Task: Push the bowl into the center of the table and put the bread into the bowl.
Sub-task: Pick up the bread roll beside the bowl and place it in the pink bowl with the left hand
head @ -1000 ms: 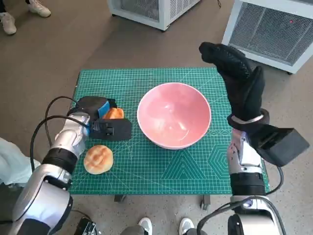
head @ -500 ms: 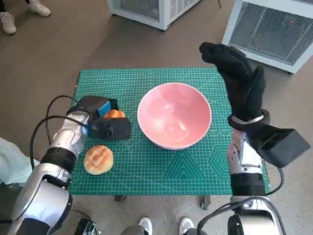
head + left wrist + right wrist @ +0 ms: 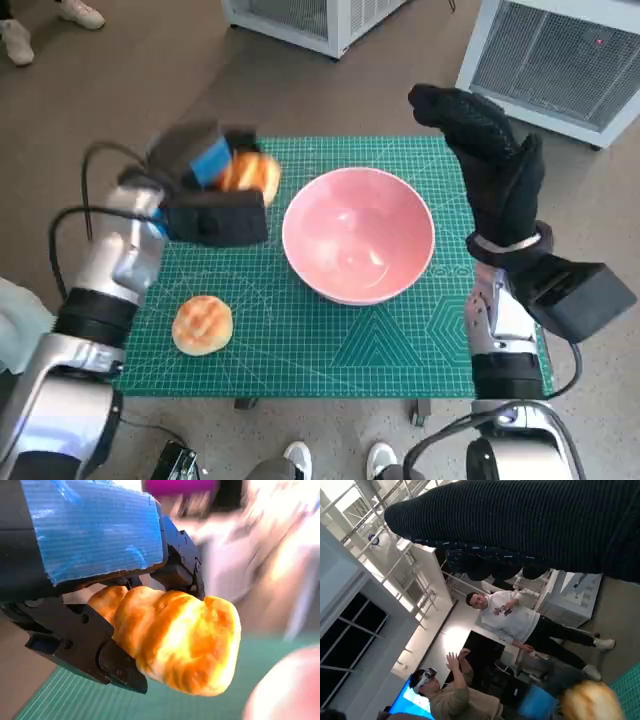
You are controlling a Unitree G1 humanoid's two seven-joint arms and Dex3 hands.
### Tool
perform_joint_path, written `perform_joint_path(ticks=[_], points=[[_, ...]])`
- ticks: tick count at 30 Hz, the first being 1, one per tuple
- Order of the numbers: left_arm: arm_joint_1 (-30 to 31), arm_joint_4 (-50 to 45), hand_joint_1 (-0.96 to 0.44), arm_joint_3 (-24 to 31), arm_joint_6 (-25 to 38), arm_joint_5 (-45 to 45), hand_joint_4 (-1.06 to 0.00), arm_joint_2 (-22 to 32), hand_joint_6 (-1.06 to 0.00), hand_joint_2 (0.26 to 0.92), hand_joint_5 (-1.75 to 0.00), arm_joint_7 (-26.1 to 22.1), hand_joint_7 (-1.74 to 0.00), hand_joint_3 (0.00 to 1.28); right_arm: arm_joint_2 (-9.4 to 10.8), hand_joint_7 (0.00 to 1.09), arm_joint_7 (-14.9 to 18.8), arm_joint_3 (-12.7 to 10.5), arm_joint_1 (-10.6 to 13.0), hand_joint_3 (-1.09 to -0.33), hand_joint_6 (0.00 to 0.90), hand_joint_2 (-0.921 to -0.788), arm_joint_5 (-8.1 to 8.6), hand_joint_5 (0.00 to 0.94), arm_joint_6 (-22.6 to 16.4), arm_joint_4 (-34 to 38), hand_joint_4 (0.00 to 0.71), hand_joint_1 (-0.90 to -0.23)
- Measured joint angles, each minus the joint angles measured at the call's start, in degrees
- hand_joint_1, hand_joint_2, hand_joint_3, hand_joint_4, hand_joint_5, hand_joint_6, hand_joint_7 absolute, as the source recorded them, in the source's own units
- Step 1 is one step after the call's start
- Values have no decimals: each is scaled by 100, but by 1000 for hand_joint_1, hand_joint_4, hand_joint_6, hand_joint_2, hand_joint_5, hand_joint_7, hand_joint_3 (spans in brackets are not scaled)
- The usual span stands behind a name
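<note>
The left hand grips a golden bread roll and holds it in the air over the far left part of the mat, just left of the bowl's rim. In the left wrist view the black fingers wrap the roll from below while the blue-taped back of the hand lies above it; the roll's rounded end sticks out past the fingers. The head view shows this hand and roll blurred.

The right hand, in its black glove, stands raised at the right edge of the table with its fingers straight and spread slightly, holding nothing. It is well apart from the bowl and not touching it.

The pink bowl sits upright near the middle of the green cutting mat, with nothing inside it. A second round bread roll lies on the mat near the front left corner, apart from both hands and from the bowl.

In the right wrist view, two people show in the room beyond the glove.
</note>
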Motion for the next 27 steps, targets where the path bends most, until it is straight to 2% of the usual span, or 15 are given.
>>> perform_joint_path(ticks=[5, 13, 21, 27], points=[[30, -878, 3, 169, -39, -76, -743, 8, -688, 915, -1055, -118, -1157, 24, 1, 540, 0, 11, 5, -722, 44, -921, -2, 0, 30, -4, 213, -727], [-55, -1339, 3, 33, -20, -5, -765, -294, -691, 912, -1081, -449, -1105, 19, -9, 541, 0, 18, 19, -720, 44, -921, -3, 1, 57, -23, 214, -719], [-197, -1234, 2, -444, -8, 316, -752, -742, -682, 919, -1095, -678, -1112, 14, -49, 538, 2, 8, 25, -720, 45, -921, 1, 1, 59, -24, 216, -706], [-405, -610, 2, -929, -247, 708, -727, -1090, -677, 920, -1162, -623, -1083, 29, -78, 535, 2, -8, 39, -716, 50, -921, 11, 2, 66, -26, 218, -705]])
